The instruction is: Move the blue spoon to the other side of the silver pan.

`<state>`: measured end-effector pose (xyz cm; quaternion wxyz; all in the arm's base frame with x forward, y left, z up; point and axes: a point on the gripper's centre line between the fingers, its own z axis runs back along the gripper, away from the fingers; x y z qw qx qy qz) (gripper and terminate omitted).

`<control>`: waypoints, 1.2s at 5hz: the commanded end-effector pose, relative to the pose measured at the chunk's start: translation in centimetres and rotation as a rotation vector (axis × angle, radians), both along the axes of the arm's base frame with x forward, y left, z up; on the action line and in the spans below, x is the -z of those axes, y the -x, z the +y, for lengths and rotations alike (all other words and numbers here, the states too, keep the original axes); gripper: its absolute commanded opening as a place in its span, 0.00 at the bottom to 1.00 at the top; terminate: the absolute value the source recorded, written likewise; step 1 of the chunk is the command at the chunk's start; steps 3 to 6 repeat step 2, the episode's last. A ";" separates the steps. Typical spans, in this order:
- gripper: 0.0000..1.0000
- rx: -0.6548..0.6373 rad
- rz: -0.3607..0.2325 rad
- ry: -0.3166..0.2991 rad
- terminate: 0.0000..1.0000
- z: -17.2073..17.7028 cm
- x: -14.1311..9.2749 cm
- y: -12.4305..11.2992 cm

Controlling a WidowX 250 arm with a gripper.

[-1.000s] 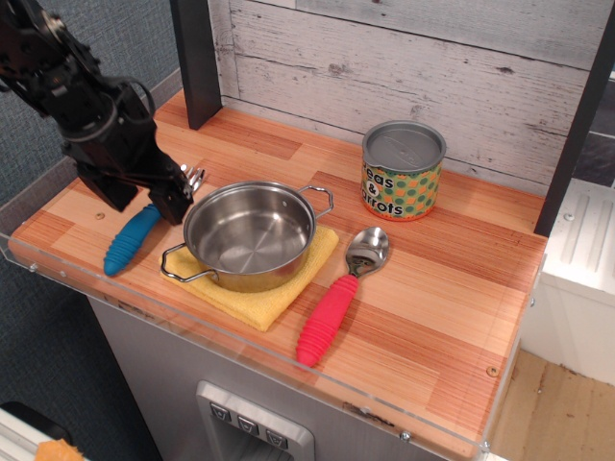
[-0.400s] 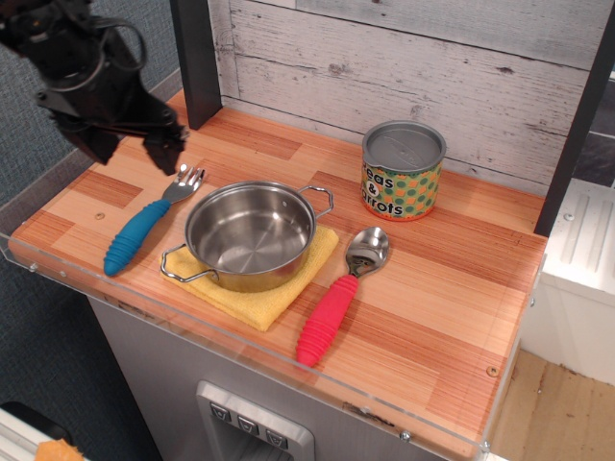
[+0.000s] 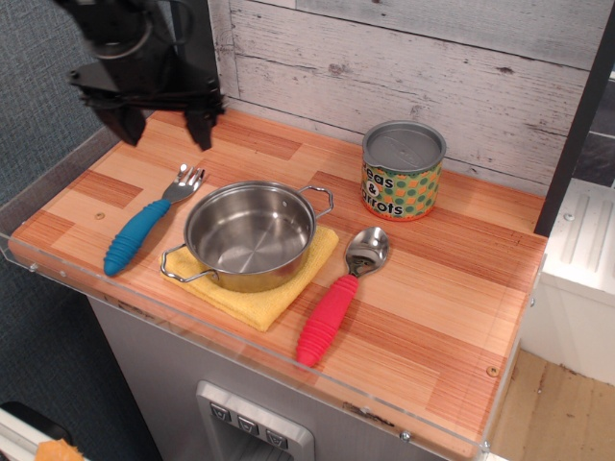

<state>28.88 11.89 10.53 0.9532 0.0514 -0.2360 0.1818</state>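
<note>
The gripper (image 3: 163, 123) hangs above the back-left part of the wooden surface (image 3: 432, 288), its two black fingers (image 3: 203, 123) spread wide apart and holding nothing. Below it, the blue spoon (image 3: 144, 223) lies flat on the surface just left of the silver pan (image 3: 250, 233), its tined head near the pan's rim. The pan sits on a yellow cloth (image 3: 274, 293).

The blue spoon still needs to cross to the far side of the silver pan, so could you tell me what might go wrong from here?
The blue spoon lies with its tines close to the silver pan, so the open gripper above could nudge the pan. The pan sits on a yellow cloth and may slide. The red spoon crowds the far side.
</note>
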 end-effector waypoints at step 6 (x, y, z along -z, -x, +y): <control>1.00 -0.016 -0.098 0.022 1.00 -4.5 -3.3 -2.4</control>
